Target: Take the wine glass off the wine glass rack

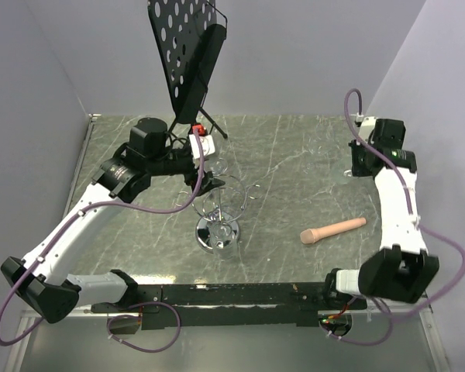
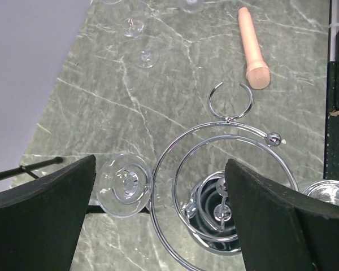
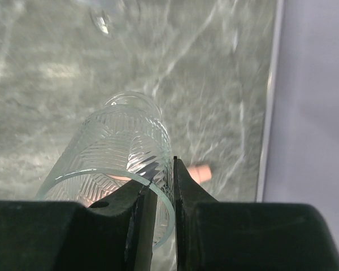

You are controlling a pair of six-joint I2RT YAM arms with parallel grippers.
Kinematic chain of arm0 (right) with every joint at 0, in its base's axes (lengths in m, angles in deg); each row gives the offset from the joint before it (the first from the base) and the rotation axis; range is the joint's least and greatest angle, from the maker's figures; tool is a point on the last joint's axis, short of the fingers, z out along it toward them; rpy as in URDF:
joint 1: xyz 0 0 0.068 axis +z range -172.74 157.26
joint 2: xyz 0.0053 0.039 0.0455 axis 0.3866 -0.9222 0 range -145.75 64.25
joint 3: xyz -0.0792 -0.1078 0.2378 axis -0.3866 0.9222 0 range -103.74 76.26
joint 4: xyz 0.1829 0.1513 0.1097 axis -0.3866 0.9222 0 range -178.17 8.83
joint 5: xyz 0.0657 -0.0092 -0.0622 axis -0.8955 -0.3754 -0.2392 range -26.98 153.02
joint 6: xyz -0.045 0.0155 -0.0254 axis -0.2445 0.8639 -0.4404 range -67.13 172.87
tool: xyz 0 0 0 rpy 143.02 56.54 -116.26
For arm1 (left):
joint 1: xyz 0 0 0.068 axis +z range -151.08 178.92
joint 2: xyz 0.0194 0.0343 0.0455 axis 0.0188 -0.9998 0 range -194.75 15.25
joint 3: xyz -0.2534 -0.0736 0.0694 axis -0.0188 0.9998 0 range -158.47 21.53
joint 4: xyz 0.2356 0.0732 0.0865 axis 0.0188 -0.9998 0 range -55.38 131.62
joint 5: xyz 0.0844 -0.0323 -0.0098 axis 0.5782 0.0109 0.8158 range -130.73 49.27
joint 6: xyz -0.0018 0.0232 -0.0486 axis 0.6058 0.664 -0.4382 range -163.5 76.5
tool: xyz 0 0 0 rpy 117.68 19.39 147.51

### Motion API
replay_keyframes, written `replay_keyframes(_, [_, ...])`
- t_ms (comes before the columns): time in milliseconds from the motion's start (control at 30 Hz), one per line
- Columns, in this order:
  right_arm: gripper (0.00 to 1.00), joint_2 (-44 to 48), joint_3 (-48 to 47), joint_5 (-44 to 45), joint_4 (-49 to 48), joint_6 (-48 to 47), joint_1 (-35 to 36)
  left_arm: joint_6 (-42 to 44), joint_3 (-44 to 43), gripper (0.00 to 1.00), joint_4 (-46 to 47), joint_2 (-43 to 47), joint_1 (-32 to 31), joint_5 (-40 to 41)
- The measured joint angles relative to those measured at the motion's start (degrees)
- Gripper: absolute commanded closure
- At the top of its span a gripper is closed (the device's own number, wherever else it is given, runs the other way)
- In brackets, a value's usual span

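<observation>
The rack [image 1: 219, 225] stands in the middle of the table [image 1: 294, 163], before the music stand [image 1: 187, 54]. A wine glass [image 2: 124, 184] hangs on its far side. The left gripper [image 2: 161, 169] hangs over the rack. A stick [image 1: 333, 230] lies right of the rack, well apart. The right gripper [image 3: 158, 186], far right, pinches a tumbler's [image 3: 118, 147] wall.

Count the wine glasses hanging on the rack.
1 clearly: the wine glass hangs on the rack, at its outer ring. A half-hidden glass rim opposite might be another.
</observation>
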Motion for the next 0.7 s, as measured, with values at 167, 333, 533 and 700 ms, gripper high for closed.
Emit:
replay_keyframes(167, [1.0,-9.7,-3.9,0.4,3.1,0.9,-1.8,1.5,0.1,0.0,-0.4,0.6,0.0,0.3])
replay_keyframes(333, [1.0,-17.1,-8.5,0.3,3.7,1.5,-2.4,2.4,0.9,0.0,-0.6,2.0,0.1,0.3])
replay_keyframes(533, [1.0,-23.2,-12.1,0.3,3.6,2.0,-2.7,3.7,1.6,0.0,-3.9,2.6,0.8,1.4])
replay_keyframes(700, [1.0,-26.6,-13.0,0.3,3.5,2.0,-3.0,4.2,1.9,0.0,-5.4,2.6,1.0,1.8])
